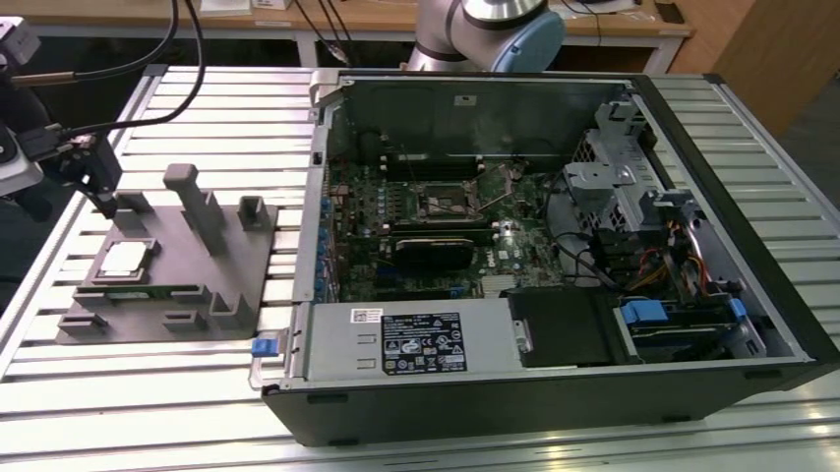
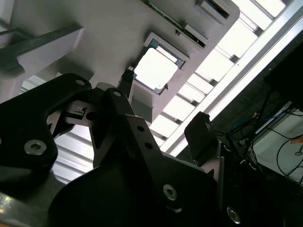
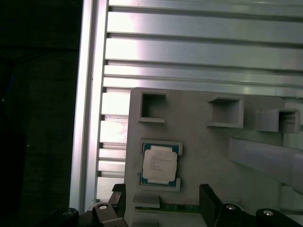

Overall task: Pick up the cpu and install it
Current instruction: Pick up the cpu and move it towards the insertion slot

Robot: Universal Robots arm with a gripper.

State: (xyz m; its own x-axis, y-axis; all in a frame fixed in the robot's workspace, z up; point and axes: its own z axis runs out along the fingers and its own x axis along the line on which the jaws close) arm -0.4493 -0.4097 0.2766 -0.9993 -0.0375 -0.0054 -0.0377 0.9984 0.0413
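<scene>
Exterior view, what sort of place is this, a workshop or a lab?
Probably a robotics lab bench: an opened computer case lies on a slatted metal table, a robot arm stands behind it, and a grey fixture beside it holds the cpu.

No text can be read in any view. In the first wrist view the cpu point(image 3: 160, 163) bears a few faint grey lines of print on its pale top, too small to make out. In the exterior view a large label point(image 1: 423, 342) sits on the metal box point(image 1: 329, 346), at about six o'clock from the motherboard point(image 1: 434, 211). It is packed with tiny print and marks, none legible. A small white sticker point(image 1: 364, 315) lies at the label's ten o'clock. A pale tag point(image 1: 462, 99) sits on the case wall point(image 1: 525, 113) at twelve o'clock from the motherboard. Both are unreadable.
</scene>
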